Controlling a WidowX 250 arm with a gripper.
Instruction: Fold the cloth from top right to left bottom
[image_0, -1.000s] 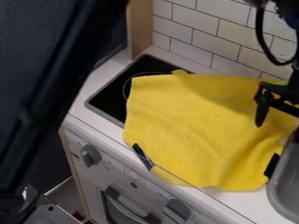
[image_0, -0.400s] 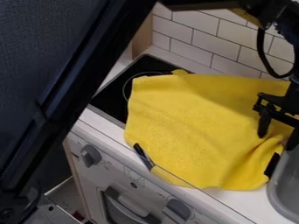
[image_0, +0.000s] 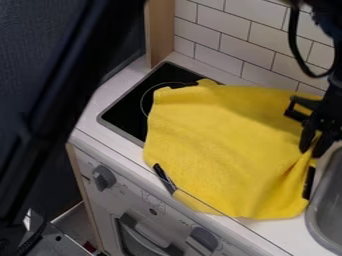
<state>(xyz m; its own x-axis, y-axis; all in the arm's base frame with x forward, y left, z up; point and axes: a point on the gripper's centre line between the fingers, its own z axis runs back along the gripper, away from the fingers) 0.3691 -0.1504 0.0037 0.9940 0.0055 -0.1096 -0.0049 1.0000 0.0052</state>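
The yellow cloth (image_0: 214, 145) lies in the middle and right of the frame, over part of the black stove top (image_0: 127, 112) and the white counter (image_0: 100, 102). It is spread out flat for the most part, with its bottom edge hanging a little over the front.

The black gripper (image_0: 311, 151) is at the right side of the frame, down on the cloth. Its two fingers are close together now, and a bit of cloth seems to be pinched in between them, though it is dark there and a bit hard to see. A moment ago the fingers were wide apart, with yellow cloth lying flat between them. Now the cloth bunches up at that spot, and a crease runs down from the fingers. The right edge of the cloth has pulled in to the left, so more white shows beside the gray sink (image_0: 327, 200) at the lower right.

At the top left corner of the cloth, a black strip (image_0: 184, 85) peeks out more than it did. The black piece (image_0: 308, 183) by the lower right edge looks thinner than before. The big dark shape (image_0: 60, 100) on the left leaned over more in the last picture, and now it has gone back, so the wooden post (image_0: 159, 32) shows better. The two knobs (image_0: 103, 177) at the front are just the same.
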